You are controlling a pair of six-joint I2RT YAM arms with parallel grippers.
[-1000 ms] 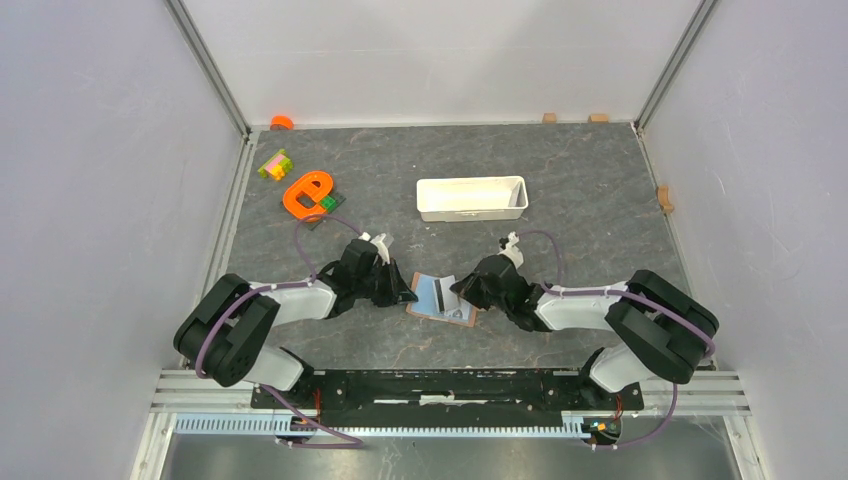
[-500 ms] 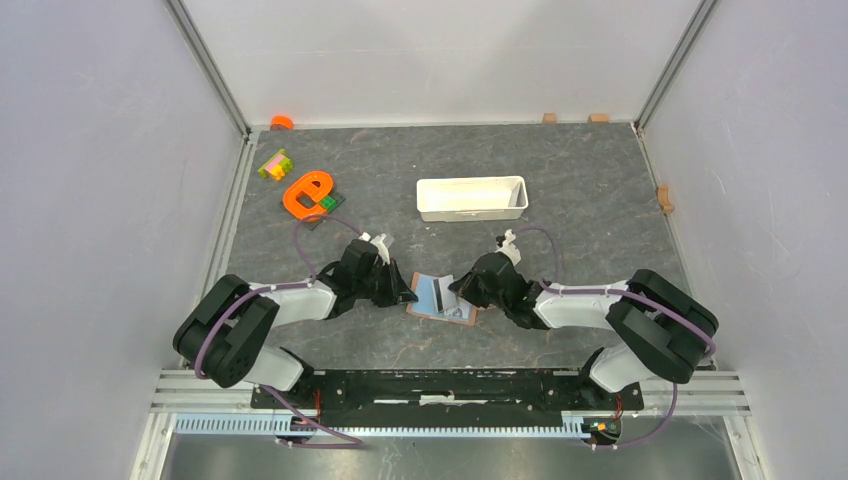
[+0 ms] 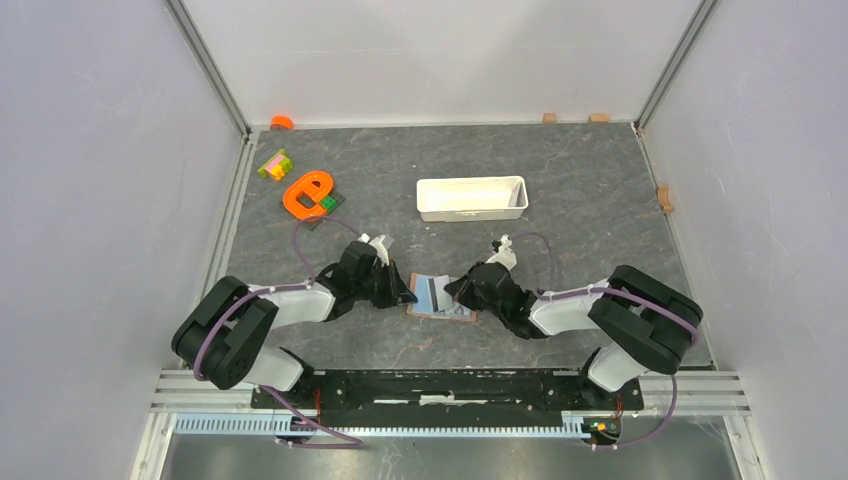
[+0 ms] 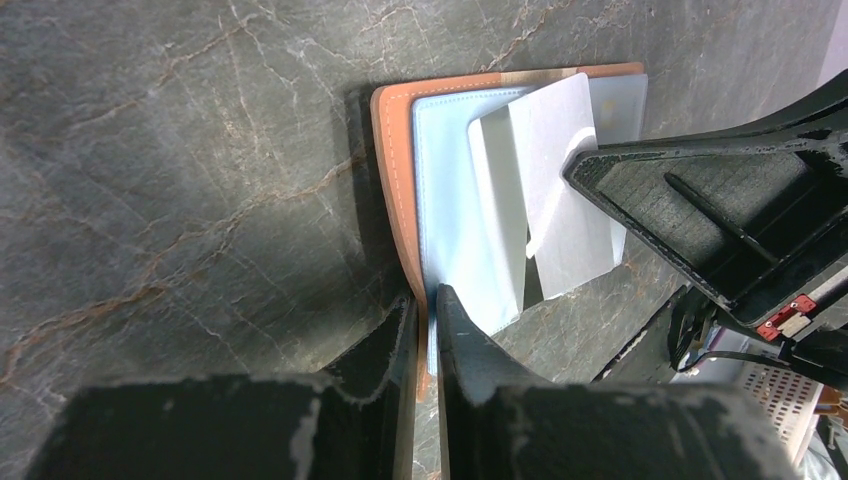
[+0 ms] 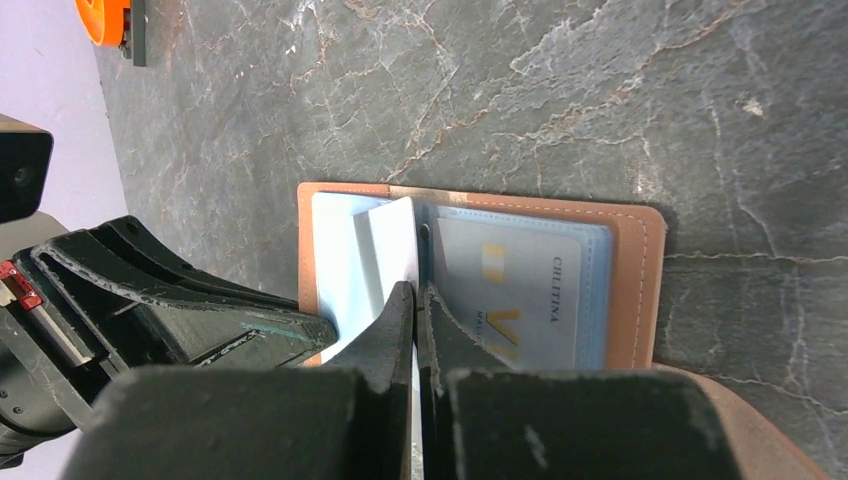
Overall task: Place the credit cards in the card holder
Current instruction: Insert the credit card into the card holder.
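Observation:
The brown card holder (image 3: 455,312) lies open on the table between the arms, pale blue lining up. My left gripper (image 3: 408,293) is shut on its left edge; the left wrist view shows the jaws pinching the brown rim (image 4: 388,180). My right gripper (image 3: 452,292) is shut on a pale credit card (image 3: 432,291) and holds it tilted over the open holder, the card (image 4: 560,180) resting against the lining. In the right wrist view this card (image 5: 395,250) stands nearly edge-on. Another card with gold print (image 5: 520,290) sits in the holder's right pocket.
A long white tray (image 3: 470,198) stands behind the holder. An orange ring-shaped toy (image 3: 308,193), coloured blocks (image 3: 274,164) and an orange cap (image 3: 282,122) lie at the back left. Small wooden blocks (image 3: 664,197) sit by the right wall.
My right gripper has moved a little to the left with the card, bringing it further over the holder's left half. The left gripper has stayed on the holder's edge.

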